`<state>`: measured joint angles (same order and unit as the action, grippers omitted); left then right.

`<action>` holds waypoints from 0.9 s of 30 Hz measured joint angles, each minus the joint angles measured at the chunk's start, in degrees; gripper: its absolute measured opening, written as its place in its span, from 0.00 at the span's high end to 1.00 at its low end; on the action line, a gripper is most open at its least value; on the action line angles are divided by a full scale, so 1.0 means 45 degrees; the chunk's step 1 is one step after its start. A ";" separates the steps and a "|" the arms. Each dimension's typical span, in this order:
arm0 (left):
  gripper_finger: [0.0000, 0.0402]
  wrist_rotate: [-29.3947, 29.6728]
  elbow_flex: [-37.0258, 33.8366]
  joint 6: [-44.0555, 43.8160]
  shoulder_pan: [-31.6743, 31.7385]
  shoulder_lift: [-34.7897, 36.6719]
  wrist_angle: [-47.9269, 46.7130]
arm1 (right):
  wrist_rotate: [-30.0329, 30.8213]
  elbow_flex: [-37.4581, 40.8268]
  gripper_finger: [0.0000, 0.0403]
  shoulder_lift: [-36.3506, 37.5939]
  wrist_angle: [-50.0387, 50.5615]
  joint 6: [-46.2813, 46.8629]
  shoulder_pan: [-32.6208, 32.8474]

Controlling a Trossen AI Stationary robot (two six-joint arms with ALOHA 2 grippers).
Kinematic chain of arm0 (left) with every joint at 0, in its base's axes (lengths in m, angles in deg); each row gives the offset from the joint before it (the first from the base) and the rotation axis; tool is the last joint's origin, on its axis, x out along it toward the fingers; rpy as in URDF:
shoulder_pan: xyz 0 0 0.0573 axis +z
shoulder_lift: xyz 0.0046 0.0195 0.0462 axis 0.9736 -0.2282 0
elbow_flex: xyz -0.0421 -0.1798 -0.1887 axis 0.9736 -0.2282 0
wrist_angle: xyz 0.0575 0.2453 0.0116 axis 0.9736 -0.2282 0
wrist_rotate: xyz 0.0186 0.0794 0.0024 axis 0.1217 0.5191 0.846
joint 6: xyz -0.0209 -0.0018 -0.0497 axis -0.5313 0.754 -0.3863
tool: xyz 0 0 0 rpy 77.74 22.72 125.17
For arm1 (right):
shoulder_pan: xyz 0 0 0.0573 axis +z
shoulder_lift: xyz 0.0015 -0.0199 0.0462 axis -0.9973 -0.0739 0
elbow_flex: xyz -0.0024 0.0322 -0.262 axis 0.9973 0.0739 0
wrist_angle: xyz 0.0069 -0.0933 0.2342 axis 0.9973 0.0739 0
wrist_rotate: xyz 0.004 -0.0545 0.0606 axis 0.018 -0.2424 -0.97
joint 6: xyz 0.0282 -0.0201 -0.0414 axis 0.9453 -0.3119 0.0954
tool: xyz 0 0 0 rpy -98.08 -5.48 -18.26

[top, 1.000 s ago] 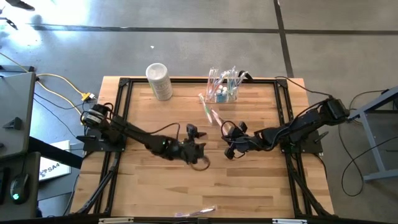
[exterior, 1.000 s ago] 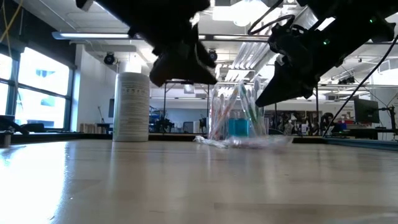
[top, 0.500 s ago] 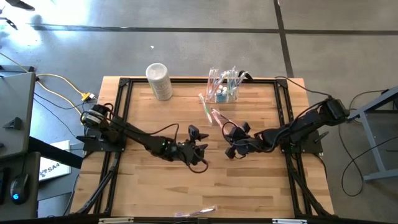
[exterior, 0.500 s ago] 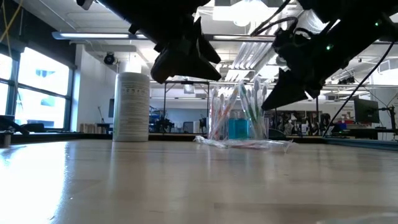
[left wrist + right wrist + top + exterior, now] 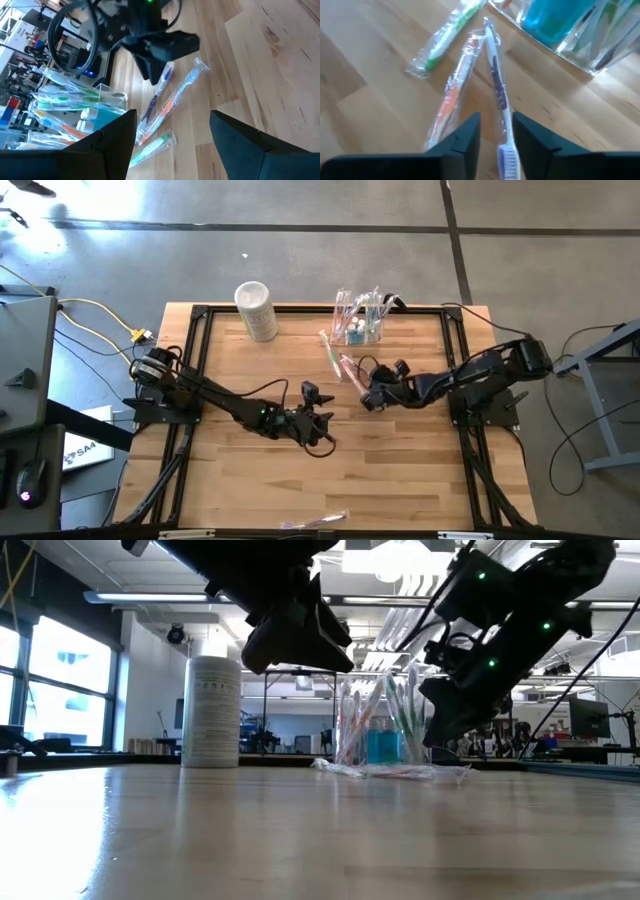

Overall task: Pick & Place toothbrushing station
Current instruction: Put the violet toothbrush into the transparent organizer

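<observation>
The toothbrushing station (image 5: 360, 320), a clear box with brushes and a blue bottle standing in it, rests on its base near the table's far edge (image 5: 570, 25). Just in front of it, three wrapped toothbrushes lie flat on the wood: purple (image 5: 495, 80), orange (image 5: 452, 95) and green (image 5: 445, 40). My right gripper (image 5: 366, 398) hangs open, slanting down over the near end of the purple brush, a finger on either side, above the table (image 5: 440, 735). My left gripper (image 5: 320, 408) hovers open mid-table with nothing between its fingers (image 5: 172, 125).
A whitish cylindrical container (image 5: 256, 310) stands at the far left of the table. Another wrapped brush (image 5: 320, 522) lies at the near edge. A black frame (image 5: 200, 315) borders the tabletop. Bare wood spreads between the grippers and the near edge.
My right gripper has gone toward the far edge and a little down, tipping its fingers lower, until it stands over the near ends of the wrapped toothbrushes. The brushes and the station have not moved.
</observation>
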<state>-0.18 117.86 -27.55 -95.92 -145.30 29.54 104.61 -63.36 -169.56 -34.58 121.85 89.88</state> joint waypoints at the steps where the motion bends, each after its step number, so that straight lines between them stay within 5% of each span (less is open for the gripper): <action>1: 0.39 0.0000 0.0000 0.0001 0.0000 0.0000 0.0003 | -0.0290 0.0000 0.69 0.0000 0.0000 -0.0113 -0.0228; 9: 0.39 0.0005 0.0000 -0.0090 0.0000 0.0005 0.0000 | -0.1649 0.0000 0.49 0.0000 0.0088 -0.0353 -0.1496; 17: 0.39 0.0005 0.0000 -0.0382 0.0000 0.0010 -0.0273 | -0.2344 0.0000 0.50 -0.0337 -0.0205 -0.0572 -0.1772; 27: 0.39 -0.0018 0.0000 -0.0723 0.0005 0.0015 -0.0561 | -0.3037 -0.0077 0.52 -0.2755 -0.2349 -0.1115 -0.2151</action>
<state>-0.26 117.86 -30.81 -95.90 -145.24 27.01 90.95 -63.70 -181.95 -45.14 116.83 80.20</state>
